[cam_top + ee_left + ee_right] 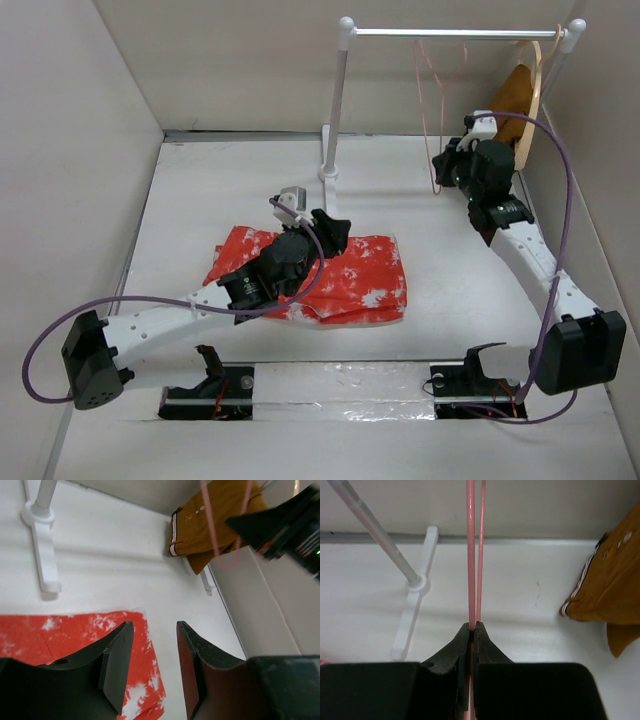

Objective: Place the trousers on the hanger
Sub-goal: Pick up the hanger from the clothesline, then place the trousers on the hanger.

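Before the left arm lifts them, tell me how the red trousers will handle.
Probably floppy: the trousers lie folded flat with creased, layered edges, so lifted ends should droop. Likely light, being thin cloth. A push would probably bunch them rather than slide them whole. The left gripper's open fingers are over one edge.

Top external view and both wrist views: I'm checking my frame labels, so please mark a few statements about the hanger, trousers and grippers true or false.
1. The right gripper has its jaws shut on the pink wire hanger. True.
2. The red-orange trousers hang from the rail. False: they lie folded on the table.
3. The left gripper clamps the trousers. False: its jaws are open, with nothing between them.
4. A brown garment hangs near the hanger. True.
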Motion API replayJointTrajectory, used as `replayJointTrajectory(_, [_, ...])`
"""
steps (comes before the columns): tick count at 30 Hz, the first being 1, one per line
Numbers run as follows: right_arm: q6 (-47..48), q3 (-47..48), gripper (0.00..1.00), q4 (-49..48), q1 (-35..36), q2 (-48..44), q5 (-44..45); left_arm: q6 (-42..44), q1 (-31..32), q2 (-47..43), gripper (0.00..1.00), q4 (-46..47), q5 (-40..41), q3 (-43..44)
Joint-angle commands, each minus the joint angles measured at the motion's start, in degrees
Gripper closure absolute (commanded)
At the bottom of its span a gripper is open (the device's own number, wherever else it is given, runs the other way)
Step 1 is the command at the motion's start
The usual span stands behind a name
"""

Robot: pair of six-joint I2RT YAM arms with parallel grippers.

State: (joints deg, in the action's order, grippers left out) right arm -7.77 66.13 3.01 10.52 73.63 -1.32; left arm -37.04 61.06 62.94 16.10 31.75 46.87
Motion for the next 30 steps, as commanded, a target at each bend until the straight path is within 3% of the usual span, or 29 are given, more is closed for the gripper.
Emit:
replayJointTrajectory(1, [-2.07,-4.77,1.00,-2.39,3.61,-2.25,4.39,6.00,0.20,2.36,0.62,0.52,0.33,6.55])
replayJointTrajectory(7, [-5.84,-18.39,1.00,-5.63,10.12,-7.00,10.46,13.89,0.20,12.02,0.59,1.56,-0.45,17.62])
replayJointTrajectory(9, [-6.64,-22.25,1.00,-6.61,10.65,-7.70,10.46,15.66,-1.46,18.23,0.59,0.70,-1.42,26.19])
replayJointTrajectory(18, [-6.91,-25.52,1.00,-3.18,12.06,-13.67,7.65,19.11,-3.93,43.82,0.62,-14.25,-3.80,54.62])
replayJointTrajectory(30, [-6.73,-31.49,1.00,-0.81,13.73,-19.31,3.43,19.02,-5.60,50.27,0.62,-9.77,-9.78,59.48])
